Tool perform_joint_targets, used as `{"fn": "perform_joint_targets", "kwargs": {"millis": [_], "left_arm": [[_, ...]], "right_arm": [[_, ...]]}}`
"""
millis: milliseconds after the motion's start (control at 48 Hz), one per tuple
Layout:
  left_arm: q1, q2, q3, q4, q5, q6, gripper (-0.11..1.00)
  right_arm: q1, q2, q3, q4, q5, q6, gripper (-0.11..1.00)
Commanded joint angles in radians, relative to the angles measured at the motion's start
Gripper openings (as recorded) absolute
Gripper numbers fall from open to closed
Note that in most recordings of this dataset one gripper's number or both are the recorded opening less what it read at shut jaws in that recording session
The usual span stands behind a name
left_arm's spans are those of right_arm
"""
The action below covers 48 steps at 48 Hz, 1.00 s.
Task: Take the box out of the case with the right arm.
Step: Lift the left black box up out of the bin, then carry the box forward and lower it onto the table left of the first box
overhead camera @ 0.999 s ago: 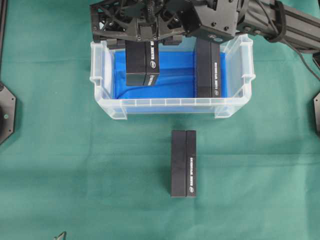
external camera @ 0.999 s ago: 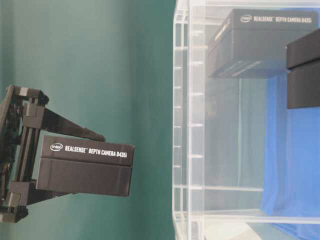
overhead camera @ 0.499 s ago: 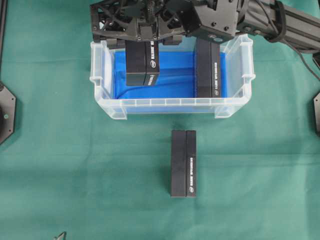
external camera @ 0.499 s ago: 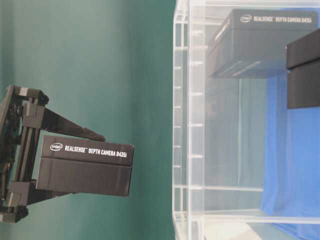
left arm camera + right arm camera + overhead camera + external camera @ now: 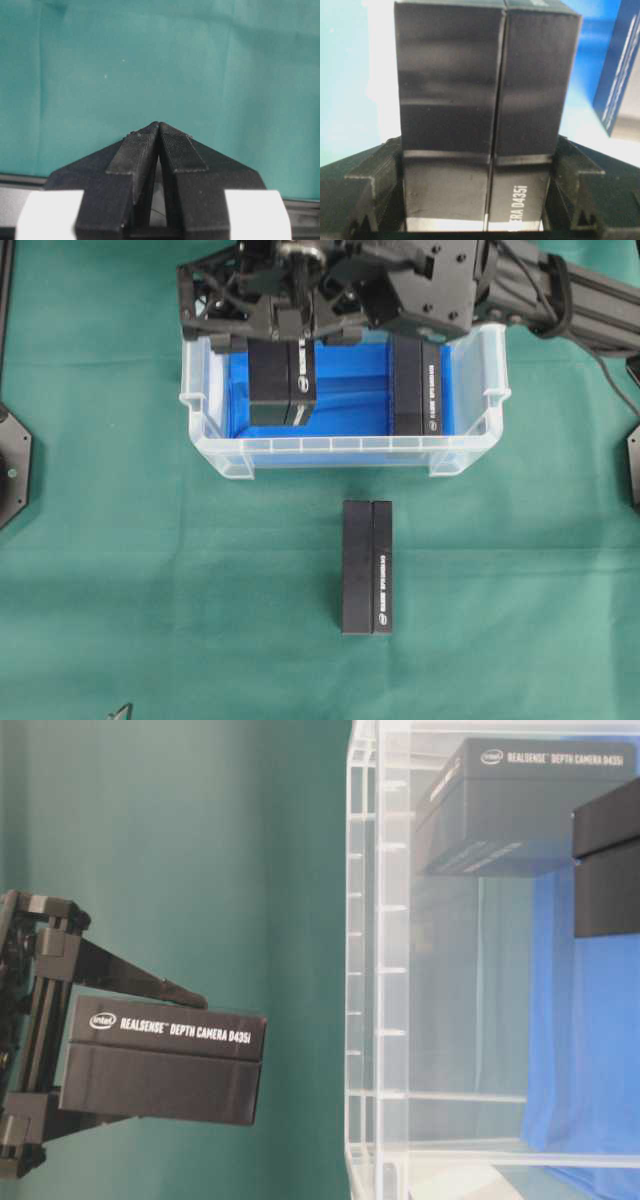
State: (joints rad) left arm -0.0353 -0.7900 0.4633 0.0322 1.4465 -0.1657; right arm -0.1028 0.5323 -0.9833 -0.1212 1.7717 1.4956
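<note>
Two lattice-framed black fingers (image 5: 370,195) of the all-black right gripper (image 5: 283,332) stand wide, clamping a black rectangular cardboard box (image 5: 283,383) above the left end of the clear plastic case (image 5: 345,452); the left gripper (image 5: 159,131) is closed, empty

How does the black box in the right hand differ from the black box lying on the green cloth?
The held box is gripped by the right hand above the case; the box on the cloth lies free, outside it. The held box looks shorter from overhead; the other shows its full length. Both are black with white print.
</note>
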Motion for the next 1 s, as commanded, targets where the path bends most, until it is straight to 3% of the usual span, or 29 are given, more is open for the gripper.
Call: {"fn": "perform_joint_targets", "kwargs": {"millis": [0, 416, 687, 978], "left_arm": [[0.003, 0.003, -0.028, 0.003, -0.006, -0.002, 0.0], [0.003, 0.003, -0.028, 0.003, 0.0, -0.005, 0.0], [0.003, 0.003, -0.028, 0.003, 0.0, -0.003, 0.0], [0.003, 0.003, -0.028, 0.003, 0.0, -0.005, 0.0]], "right_arm": [[0.02, -0.06, -0.029, -0.009, -0.005, 0.005, 0.66], [0.12, -0.06, -0.034, -0.029, -0.005, 0.077, 0.66], [0.236, -0.057, -0.034, -0.06, -0.009, 0.204, 0.66], [0.331, -0.049, -0.035, -0.06, -0.029, 0.313, 0.66]]}}
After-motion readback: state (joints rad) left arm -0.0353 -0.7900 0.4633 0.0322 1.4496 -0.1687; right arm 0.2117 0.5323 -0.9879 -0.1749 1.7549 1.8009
